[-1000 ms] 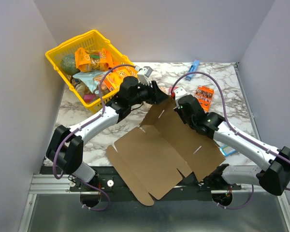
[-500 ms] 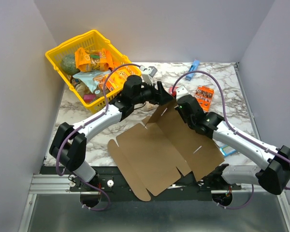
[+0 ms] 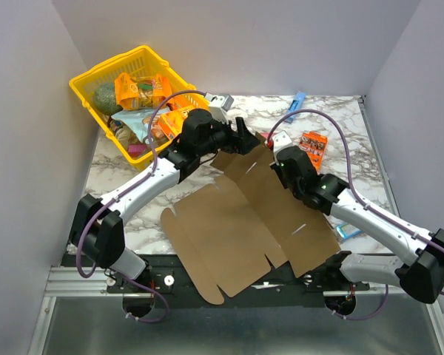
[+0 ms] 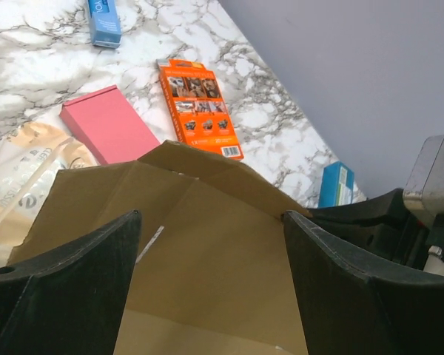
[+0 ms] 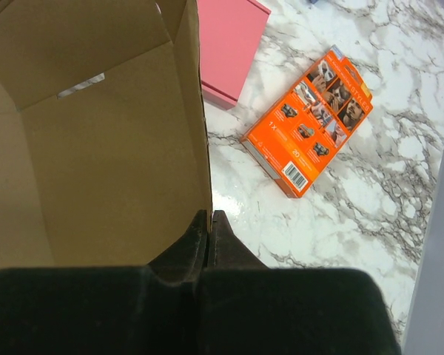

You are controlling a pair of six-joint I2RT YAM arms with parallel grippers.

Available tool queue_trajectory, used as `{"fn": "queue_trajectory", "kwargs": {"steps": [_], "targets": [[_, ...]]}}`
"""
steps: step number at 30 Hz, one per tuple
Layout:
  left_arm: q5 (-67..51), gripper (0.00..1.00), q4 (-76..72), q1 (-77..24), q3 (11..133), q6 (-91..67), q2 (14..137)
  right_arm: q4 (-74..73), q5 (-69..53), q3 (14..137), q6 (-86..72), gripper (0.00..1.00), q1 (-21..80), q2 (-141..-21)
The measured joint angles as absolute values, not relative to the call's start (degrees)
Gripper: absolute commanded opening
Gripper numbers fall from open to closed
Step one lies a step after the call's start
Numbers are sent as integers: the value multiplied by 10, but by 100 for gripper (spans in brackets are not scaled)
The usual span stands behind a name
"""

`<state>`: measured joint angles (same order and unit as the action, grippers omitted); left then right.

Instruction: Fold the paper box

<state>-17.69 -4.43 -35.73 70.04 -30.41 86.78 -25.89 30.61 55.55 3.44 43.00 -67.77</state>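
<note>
Right gripper (image 5: 209,222), jaws together, clamped on the right edge of the box (image 3: 237,222). The sheet lies opened out on the worktop (image 3: 355,140), its near corner overhanging the near edge between the arm bases and its far part creased upward at the grip. Left gripper (image 4: 211,222), jaws wide apart, poised at the far flap, which shows between the fingers and touches neither. Beyond the flap lie a pink pack (image 4: 109,123) and an orange pack (image 5: 308,122); a yellow basket (image 3: 85,78) of goods stands at the far left. Step in hand, as judged: raising the far end wall, early in the fold, with no wall yet locked. The next move appears to call for the left gripper to retake the flap, or push it over along its crease, while the right steadies the side; a slip could let the panel spring flat. Compared with a second earlier, the left jaws have widened and released the flap, and the far panel appears to sit lower.
</note>
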Motion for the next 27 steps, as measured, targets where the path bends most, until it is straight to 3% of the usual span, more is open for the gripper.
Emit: {"fn": "queue_trajectory", "kwargs": {"steps": [27], "targets": [[-126, 89, -132, -357, 698, -505, 958, -236, 262, 532, 35, 1, 430, -656]]}}
